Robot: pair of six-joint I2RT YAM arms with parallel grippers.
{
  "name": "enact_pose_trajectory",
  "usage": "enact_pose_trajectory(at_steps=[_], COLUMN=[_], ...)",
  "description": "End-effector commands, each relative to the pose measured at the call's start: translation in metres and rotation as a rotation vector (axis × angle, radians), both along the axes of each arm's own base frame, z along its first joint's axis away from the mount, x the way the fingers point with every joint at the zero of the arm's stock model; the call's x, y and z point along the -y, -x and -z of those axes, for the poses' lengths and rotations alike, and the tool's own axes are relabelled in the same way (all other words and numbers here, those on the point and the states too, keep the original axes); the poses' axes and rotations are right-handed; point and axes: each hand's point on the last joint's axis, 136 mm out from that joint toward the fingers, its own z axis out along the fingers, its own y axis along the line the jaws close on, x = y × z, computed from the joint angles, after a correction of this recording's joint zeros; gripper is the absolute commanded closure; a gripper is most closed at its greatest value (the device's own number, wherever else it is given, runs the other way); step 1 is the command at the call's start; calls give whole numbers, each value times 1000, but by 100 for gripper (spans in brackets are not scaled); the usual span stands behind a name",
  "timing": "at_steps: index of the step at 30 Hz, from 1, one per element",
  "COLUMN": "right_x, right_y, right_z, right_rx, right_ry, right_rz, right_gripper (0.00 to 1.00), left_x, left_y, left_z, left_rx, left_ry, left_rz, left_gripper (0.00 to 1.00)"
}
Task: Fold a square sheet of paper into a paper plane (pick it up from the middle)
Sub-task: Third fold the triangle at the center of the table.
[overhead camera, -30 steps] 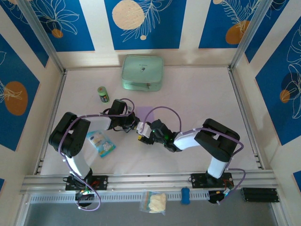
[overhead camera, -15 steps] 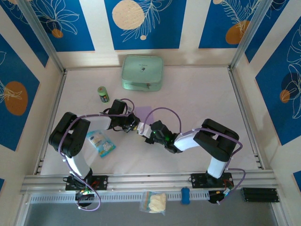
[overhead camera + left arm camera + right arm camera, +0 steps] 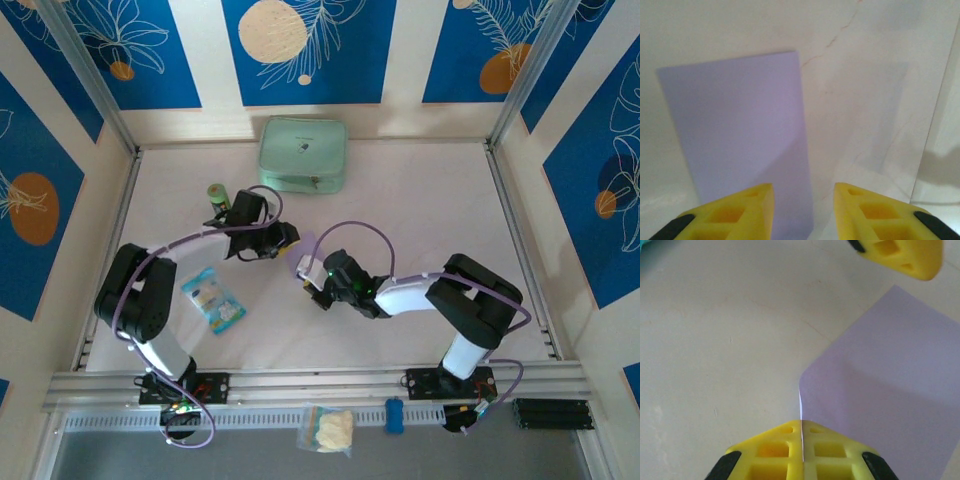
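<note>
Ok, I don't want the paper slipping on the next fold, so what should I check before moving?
1. Right gripper pinching the lavender paper sheet at its edge: ok, jaws shut on it.
2. Left gripper empty: ok, jaws apart, nothing between them.
3. Left gripper touching the sheet: no.
4. Sheet lying flat: not ok, it curves up toward the right gripper.
5. Snack packet and mint-green pouch apart from the sheet: ok.
</note>
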Motion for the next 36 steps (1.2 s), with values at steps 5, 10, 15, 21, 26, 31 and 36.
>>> enact_pose_trajectory(at_steps=[5, 10, 15, 21, 26, 31, 36], right_x=[-4, -3, -2, 3, 11, 16, 17], right_y=[8, 7, 5, -2, -14, -21, -23], right_z=[-6, -5, -4, -1, 4, 8, 9], right_rx=[-227, -305, -364, -437, -486, -512, -508], right_ry=[-96, -126, -148, -164, -175, -171, -161], right_rz=[58, 89, 114, 173, 255, 303, 311], right_gripper=[98, 98, 100, 100, 100, 100, 100], left_x=[14, 15, 16, 15, 12, 10, 11], left_y=[-3, -2, 1, 7, 15, 18, 20], left_z=[29, 46, 59, 72, 82, 88, 92], left_rx=[-54, -86, -113, -144, -172, -179, -186], left_ry=[-38, -86, -109, -159, -218, -254, -258], left_rz=[67, 88, 109, 145, 186, 214, 229], left_gripper=[72, 77, 80, 83, 86, 87, 88])
